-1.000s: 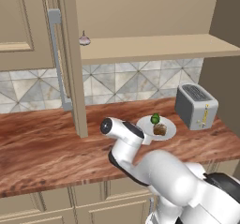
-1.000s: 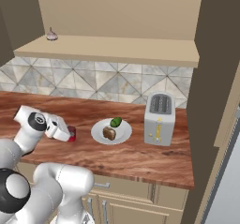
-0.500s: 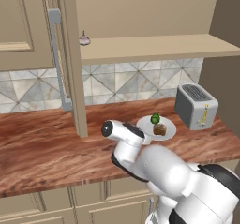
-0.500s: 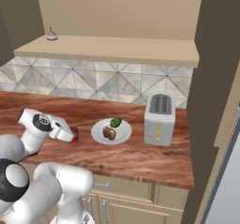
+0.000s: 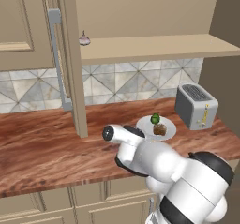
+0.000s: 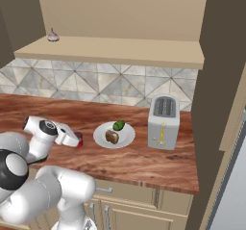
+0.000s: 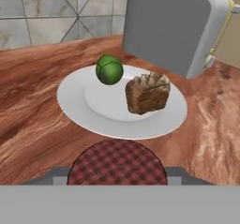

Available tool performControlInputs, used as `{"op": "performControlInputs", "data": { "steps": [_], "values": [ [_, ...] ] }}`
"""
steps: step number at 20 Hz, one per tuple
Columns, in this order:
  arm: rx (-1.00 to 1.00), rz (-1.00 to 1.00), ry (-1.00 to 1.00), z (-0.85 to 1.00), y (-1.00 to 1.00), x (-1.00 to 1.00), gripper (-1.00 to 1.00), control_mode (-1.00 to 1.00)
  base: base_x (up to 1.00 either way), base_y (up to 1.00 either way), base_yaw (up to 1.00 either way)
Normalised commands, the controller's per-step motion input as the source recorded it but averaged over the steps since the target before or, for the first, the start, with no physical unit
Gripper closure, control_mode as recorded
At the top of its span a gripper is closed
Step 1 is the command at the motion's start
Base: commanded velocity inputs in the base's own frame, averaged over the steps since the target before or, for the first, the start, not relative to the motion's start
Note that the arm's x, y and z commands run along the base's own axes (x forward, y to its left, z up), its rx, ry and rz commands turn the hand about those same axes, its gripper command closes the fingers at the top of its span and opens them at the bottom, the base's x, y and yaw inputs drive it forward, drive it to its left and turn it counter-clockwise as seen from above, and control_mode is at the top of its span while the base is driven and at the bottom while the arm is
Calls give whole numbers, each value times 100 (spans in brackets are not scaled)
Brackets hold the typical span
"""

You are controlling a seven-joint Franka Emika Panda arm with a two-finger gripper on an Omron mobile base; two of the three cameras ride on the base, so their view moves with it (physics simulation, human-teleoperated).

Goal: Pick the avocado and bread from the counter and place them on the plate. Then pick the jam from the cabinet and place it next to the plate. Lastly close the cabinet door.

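Observation:
The white plate [image 7: 75,101] lies on the counter [image 6: 144,161] with the green avocado [image 7: 109,69] and the brown bread [image 7: 147,93] side by side on it. They also show in both base views: plate [image 5: 168,133] and plate [image 6: 101,138], avocado [image 5: 155,119] and avocado [image 6: 118,125], bread [image 5: 160,130] and bread [image 6: 112,137]. My gripper [image 6: 76,138] is shut on the jam [image 6: 79,140], low over the counter just left of the plate. The jam's checked red lid [image 7: 117,164] sits close before the plate's near rim. I cannot tell whether the jar touches the wood. The cabinet door [image 5: 70,63] stands open.
A grey toaster [image 6: 163,121] stands right of the plate, close behind it in the hand view [image 7: 168,26]. A garlic bulb [image 5: 84,39] sits on the cabinet shelf [image 6: 125,53]. The door's grey bar handle [image 5: 56,54] hangs above the counter's left part. A tall panel bounds the right end.
My gripper with the jam has edged slightly toward the plate. The plate, avocado and bread have stayed put.

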Motion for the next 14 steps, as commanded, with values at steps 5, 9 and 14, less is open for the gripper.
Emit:
{"op": "performControlInputs", "data": {
  "steps": [5,9,14],
  "values": [
    [-2,4,0,-15,0,7,100,-100,0,0,0],
    [-3,3,0,-15,0,7,100,-100,0,0,0],
    [-2,3,0,-12,0,10,100,-100,0,0,0]
  ]
}}
